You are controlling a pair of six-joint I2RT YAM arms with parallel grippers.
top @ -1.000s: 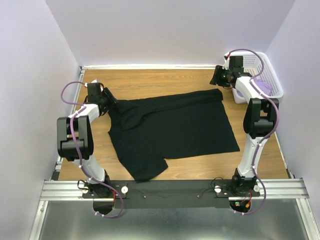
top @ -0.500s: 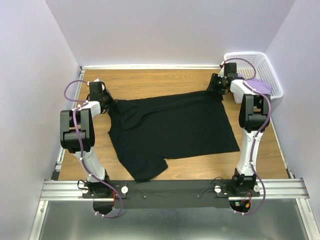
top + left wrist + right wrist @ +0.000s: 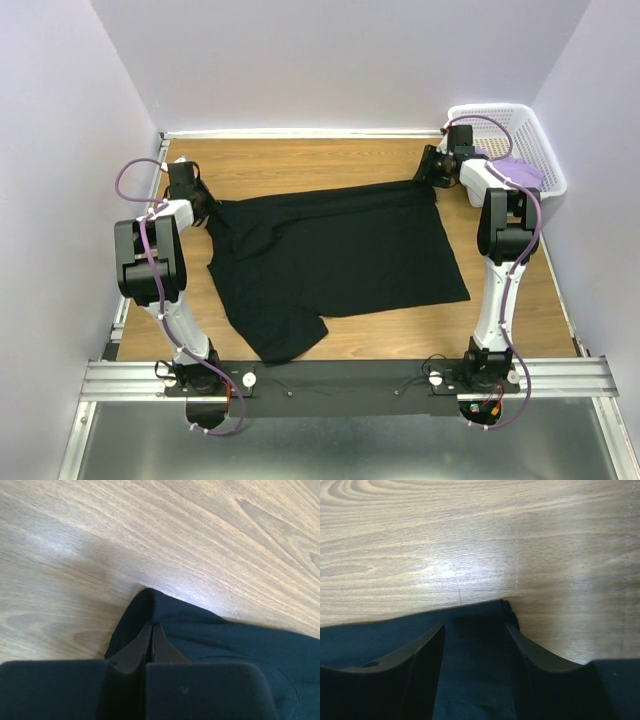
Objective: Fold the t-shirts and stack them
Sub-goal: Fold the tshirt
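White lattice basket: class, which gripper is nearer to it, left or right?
Right. The right gripper is at the black t-shirt's far right corner, close beside the basket; the left gripper is across the table at the shirt's far left corner.

place: lab test cell | evidence: plain white walls point(image 3: 340, 60), aluminium rail point(image 3: 120, 378), wooden table point(image 3: 300, 165)

Matt cloth on lightly shining wood

We see the black t-shirt point(image 3: 340, 255) as soft, matt, creased cloth on a smooth, grained wooden table point(image 3: 300, 165). Right of the shirt, a glossy white plastic lattice basket point(image 3: 545, 145) holds the lavender t-shirt point(image 3: 520, 170). Nearer than the shirt runs a ribbed metal rail point(image 3: 120, 378).
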